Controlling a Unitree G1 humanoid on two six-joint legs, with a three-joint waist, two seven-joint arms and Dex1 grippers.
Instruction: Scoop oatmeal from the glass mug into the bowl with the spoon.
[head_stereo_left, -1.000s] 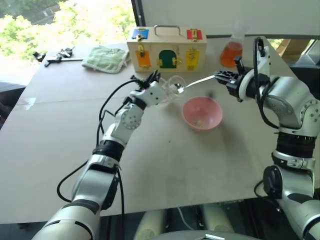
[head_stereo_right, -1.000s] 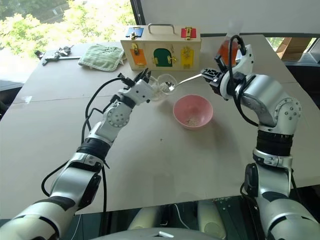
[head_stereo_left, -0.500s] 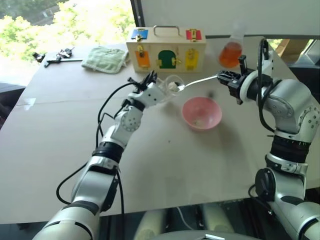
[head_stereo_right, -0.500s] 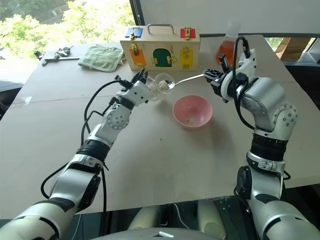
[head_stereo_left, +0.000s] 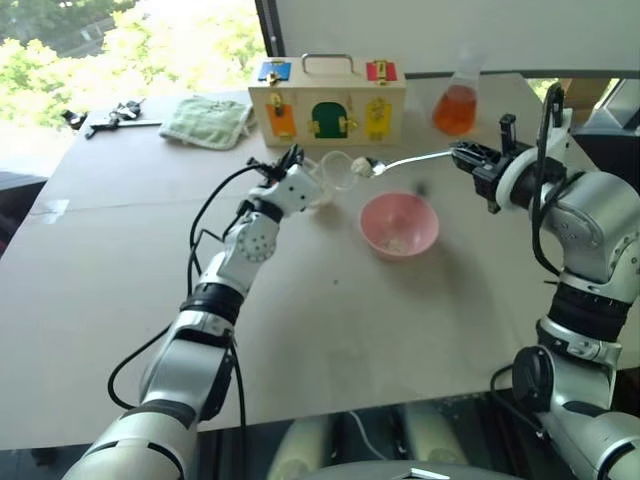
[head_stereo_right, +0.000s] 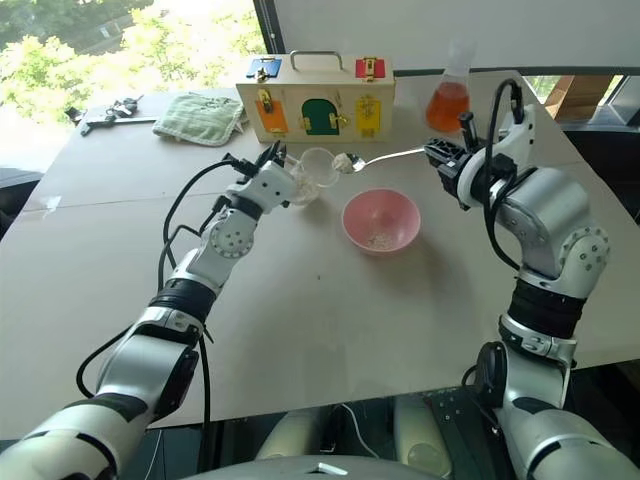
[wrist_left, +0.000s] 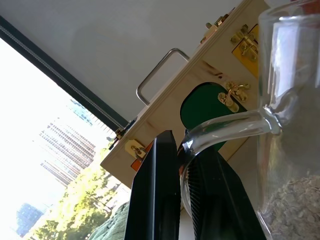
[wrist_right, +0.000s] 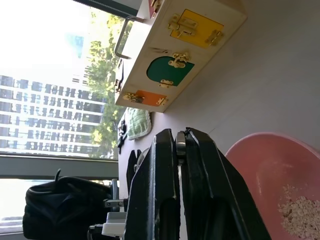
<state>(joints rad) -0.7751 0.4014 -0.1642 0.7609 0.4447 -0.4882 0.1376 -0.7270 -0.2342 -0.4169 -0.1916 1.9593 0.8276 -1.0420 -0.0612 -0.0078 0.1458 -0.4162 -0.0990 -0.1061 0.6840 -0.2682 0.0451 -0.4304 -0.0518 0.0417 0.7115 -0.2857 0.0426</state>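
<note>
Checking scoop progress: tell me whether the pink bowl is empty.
Not empty. The bowl holds a small patch of pale oatmeal on its bottom; most of the pink inside stays bare.

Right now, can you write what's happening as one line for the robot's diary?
left gripper: shut on glass mug handle | right gripper: shut on spoon | spoon: loaded with oatmeal | pink bowl: some oatmeal inside

Silver-grey arms, apparently black-cabled

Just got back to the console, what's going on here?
The left end effector holds the glass mug by its handle, with oatmeal in its bottom. The right end effector is shut on the spoon, whose loaded tip sits just outside the mug's rim, not yet over the pink bowl. The bowl already holds some oatmeal.
</note>
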